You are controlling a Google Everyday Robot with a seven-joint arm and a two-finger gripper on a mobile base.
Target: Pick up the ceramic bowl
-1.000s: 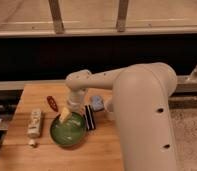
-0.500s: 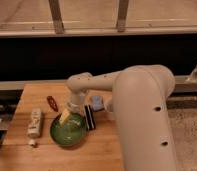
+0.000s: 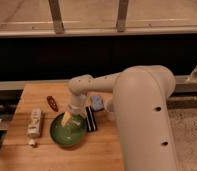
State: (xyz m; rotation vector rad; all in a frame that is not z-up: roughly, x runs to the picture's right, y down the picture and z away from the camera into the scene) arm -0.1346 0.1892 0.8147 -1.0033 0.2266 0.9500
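The ceramic bowl (image 3: 62,135), round and glossy green, sits on the wooden table (image 3: 102,155) near its middle. My gripper (image 3: 68,118) comes down from the white arm (image 3: 92,85) and sits at the bowl's far rim, with its yellowish tip reaching into the bowl. The bowl rests flat on the table.
A black oblong object (image 3: 91,119) lies just right of the bowl, with a blue packet (image 3: 96,102) behind it. A white bottle (image 3: 34,123) lies on its side to the left, and a small red-brown item (image 3: 52,103) lies behind it. A dark band runs behind the table.
The gripper has sunk slightly toward the bowl's far rim. The bowl and the other objects have not moved.
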